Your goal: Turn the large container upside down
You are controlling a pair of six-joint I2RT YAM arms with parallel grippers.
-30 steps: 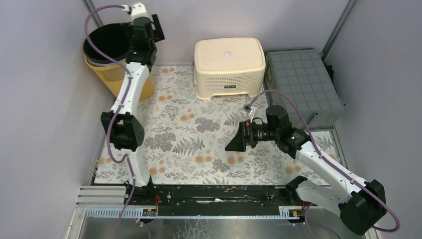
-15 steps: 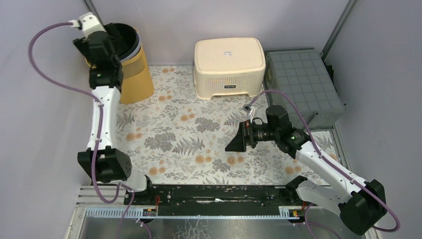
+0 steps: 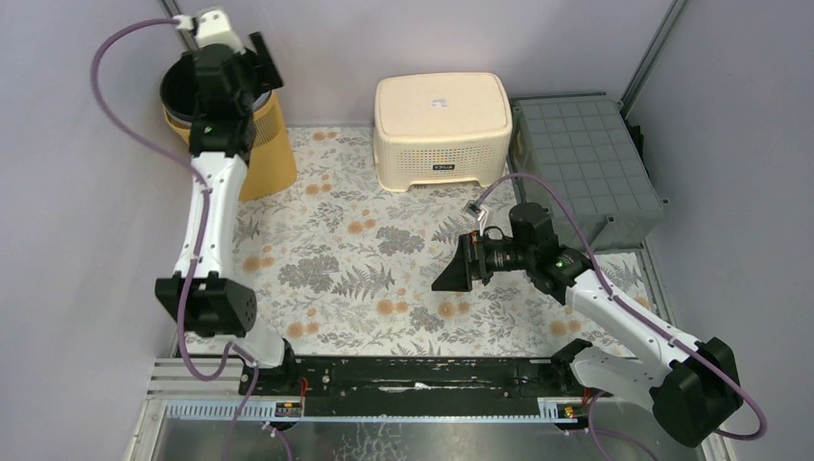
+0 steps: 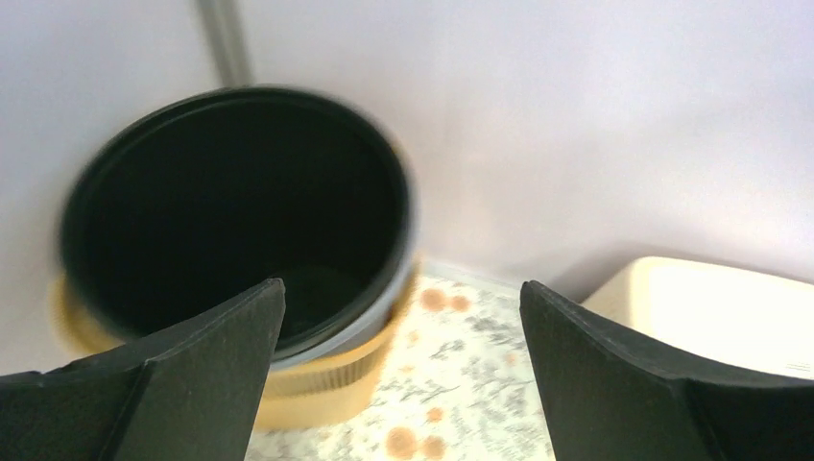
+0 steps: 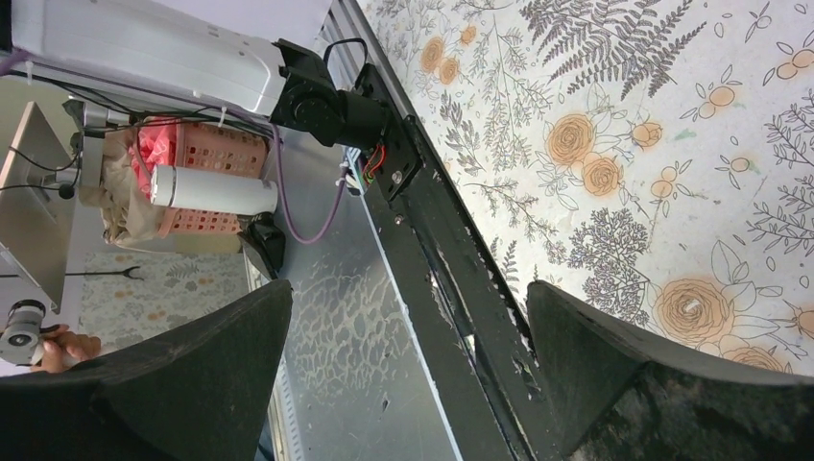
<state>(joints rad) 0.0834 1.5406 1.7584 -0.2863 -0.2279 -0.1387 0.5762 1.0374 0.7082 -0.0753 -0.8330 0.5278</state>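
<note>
The large container [image 3: 264, 144] is a yellow bin with a black liner, standing mouth up in the far left corner. My left gripper [image 3: 251, 69] hovers above its rim, open and holding nothing. In the left wrist view the bin's dark mouth [image 4: 240, 211] fills the upper left, and the left gripper [image 4: 403, 298] frames the bin's right edge between wide-apart fingers [image 4: 192, 375]. My right gripper [image 3: 453, 274] is open over the mat's middle right, far from the bin. In the right wrist view the right gripper [image 5: 408, 298] looks down at the front rail.
A cream step stool [image 3: 442, 130] stands at the back centre, and a grey crate [image 3: 586, 168] lies to its right. The floral mat [image 3: 384, 259] covers the table. Walls close in on the left and at the back. A black rail [image 3: 413, 370] runs along the near edge.
My left arm swung from the bin's right rim out to its left side, then back above its mouth. The bin stayed still between frames. My right arm barely moved.
</note>
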